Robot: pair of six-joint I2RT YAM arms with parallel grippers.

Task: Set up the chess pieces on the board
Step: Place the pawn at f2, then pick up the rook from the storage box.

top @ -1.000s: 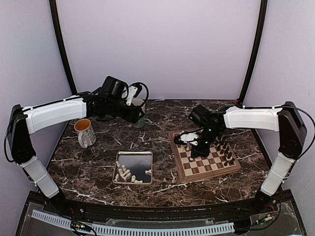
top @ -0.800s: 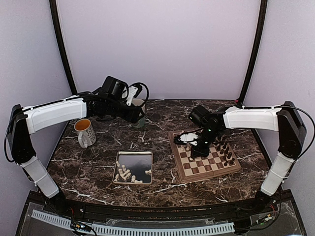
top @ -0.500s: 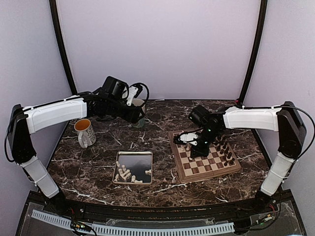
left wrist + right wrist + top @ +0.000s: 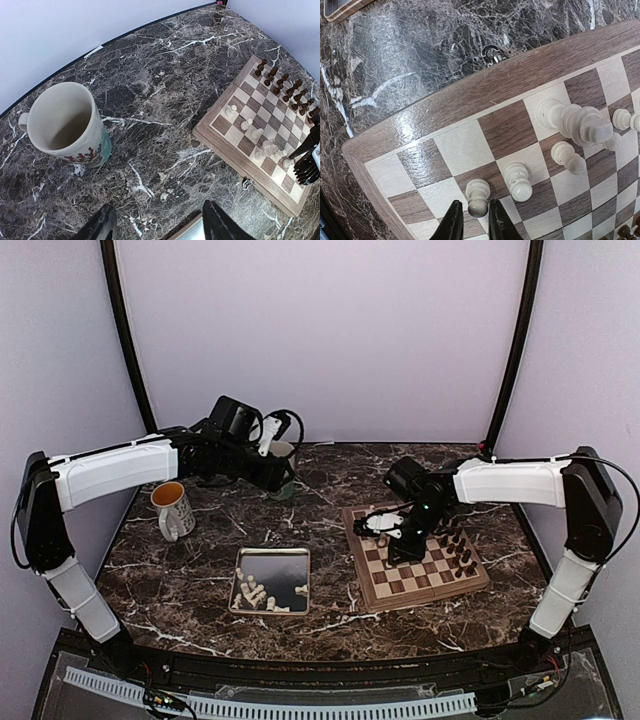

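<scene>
Several turned, cream-white chess pieces (image 4: pixel 580 125) stand near one edge of the board (image 4: pixel 470 95), a glossy wooden square of light and dark checks inside a tan border; the step in hand looks like setting down one pawn (image 4: pixel 478 197), which stands upright; the right gripper (image 4: pixel 472 222) has slim black fingers narrowly parted beside the pawn's head, though I cannot tell whether they touch it; the left gripper (image 4: pixel 160 227) hangs spread and empty over the veined marble table (image 4: pixel 150 125); more pieces lie in the metal tray (image 4: pixel 285 562), so the next move should be to lift off without tipping the round-headed pawn.
</scene>
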